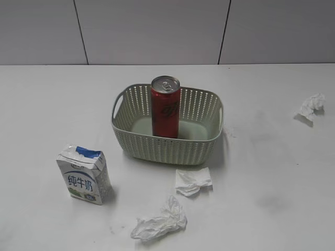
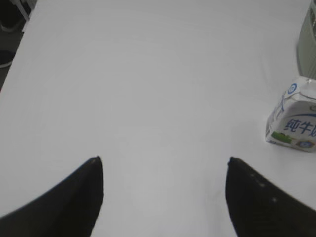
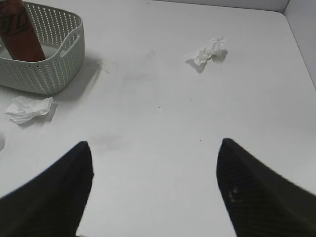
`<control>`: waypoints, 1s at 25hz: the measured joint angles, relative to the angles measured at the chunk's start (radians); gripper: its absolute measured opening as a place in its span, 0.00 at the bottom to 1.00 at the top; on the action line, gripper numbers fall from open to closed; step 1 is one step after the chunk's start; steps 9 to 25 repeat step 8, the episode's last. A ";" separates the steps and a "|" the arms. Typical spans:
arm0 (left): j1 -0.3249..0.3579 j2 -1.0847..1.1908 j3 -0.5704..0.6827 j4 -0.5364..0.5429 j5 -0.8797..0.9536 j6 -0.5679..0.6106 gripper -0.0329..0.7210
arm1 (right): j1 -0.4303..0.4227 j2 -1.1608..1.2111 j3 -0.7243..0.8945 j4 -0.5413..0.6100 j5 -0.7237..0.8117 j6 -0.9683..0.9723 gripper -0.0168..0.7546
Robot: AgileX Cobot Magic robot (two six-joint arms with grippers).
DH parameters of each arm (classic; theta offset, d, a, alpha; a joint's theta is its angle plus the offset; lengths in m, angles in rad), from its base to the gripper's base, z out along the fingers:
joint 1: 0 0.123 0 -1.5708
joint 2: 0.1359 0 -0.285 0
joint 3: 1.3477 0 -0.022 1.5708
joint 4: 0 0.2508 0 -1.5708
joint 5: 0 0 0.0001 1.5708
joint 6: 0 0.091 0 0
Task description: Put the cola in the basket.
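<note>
The red cola can point(image 1: 166, 109) stands upright inside the pale green basket point(image 1: 157, 146) at the middle of the white table. Its lower body also shows in the right wrist view point(image 3: 17, 34), inside the basket point(image 3: 59, 64) at the top left. No gripper shows in the exterior view. My left gripper point(image 2: 164, 160) is open and empty over bare table, left of the milk carton. My right gripper point(image 3: 155, 143) is open and empty over bare table, well to the right of the basket.
A white-and-blue milk carton point(image 1: 84, 175) stands front left of the basket and shows in the left wrist view point(image 2: 296, 118). Crumpled tissues lie in front of the basket point(image 1: 193, 180), nearer the front edge point(image 1: 159, 219), and at the far right point(image 1: 311, 106).
</note>
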 joint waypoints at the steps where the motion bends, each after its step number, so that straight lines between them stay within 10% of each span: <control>1: 0.000 -0.025 0.001 0.000 0.001 -0.001 0.83 | 0.000 0.000 0.000 0.000 0.000 0.000 0.79; 25: 0.000 -0.170 0.001 0.004 0.001 -0.001 0.83 | 0.000 0.000 0.000 0.000 0.000 0.000 0.79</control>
